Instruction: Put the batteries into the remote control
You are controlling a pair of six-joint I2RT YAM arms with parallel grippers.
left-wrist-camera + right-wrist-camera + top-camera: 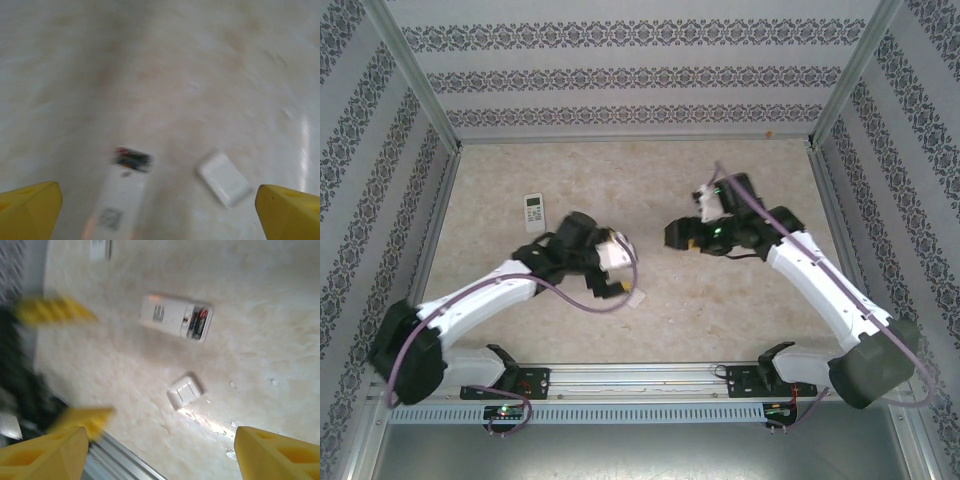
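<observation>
Standing wide apart, the yellow jaws of the left gripper point(160, 214) sit at the two lower corners of its wrist view and hold nothing. Just ahead of them, nearer the left jaw, the remote control point(120, 197) lies flat on the table point(210, 75) with its back up. Its open compartment is at the end away from the gripper. The batteries point(133, 159) sit in that compartment as a dark blur with red flecks; their number cannot be told. Ahead of the right jaw, apart from the remote, lies a small white cover point(223, 178).

In the overhead view a second remote point(533, 210) lies to the left of the left wrist, well apart from it.

Further right, the right gripper point(160, 456) is also spread wide with nothing between its jaws. From its wrist, the remote control lies well ahead with its compartment end turned right, and dark and red batteries show inside it. The cover lies closer to this gripper than the remote does, not touching it. Beyond, at the left, the left gripper's fingers point(55, 310) appear as blurred yellow streaks.
</observation>
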